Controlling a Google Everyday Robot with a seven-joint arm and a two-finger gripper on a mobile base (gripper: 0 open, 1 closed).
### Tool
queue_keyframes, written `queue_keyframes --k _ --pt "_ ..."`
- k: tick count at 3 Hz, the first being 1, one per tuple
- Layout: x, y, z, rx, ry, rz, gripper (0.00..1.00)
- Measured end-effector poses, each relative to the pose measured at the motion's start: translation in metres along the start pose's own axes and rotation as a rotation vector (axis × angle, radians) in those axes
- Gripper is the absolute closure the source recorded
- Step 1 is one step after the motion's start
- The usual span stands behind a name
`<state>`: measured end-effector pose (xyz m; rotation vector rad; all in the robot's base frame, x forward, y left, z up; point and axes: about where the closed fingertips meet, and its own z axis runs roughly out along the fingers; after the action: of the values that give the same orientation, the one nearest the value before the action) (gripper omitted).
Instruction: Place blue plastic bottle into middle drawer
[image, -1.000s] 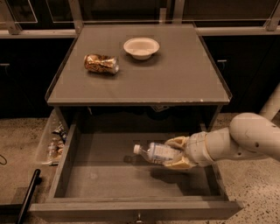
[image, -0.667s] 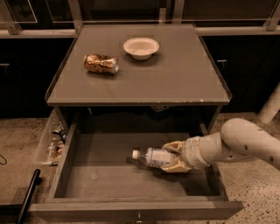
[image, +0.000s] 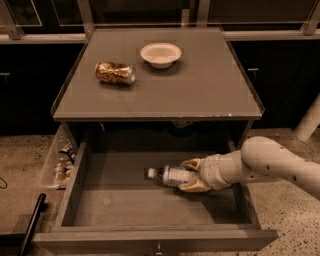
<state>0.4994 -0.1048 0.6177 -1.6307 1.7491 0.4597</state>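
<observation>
We find the gripper (image: 192, 176) clamped on the blue plastic bottle (image: 171, 175), low inside the middle drawer (image: 125, 205); we advise releasing only once it rests flat.

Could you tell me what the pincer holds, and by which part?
The pincer, inside the middle drawer, grips the blue plastic bottle by its base end.

arm: from right, bent low | claw (image: 187, 176): in middle drawer (image: 125, 202), clamped on blue plastic bottle (image: 170, 175)
</observation>
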Motion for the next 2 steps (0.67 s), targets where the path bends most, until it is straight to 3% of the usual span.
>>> queue_keyframes --k 1,2 --pt "0.0000 -0.0015 0.0012 0.005 0.001 -0.002 0.84" --pt "0.0000 -0.0015 0.0013 0.005 0.001 -0.002 0.61"
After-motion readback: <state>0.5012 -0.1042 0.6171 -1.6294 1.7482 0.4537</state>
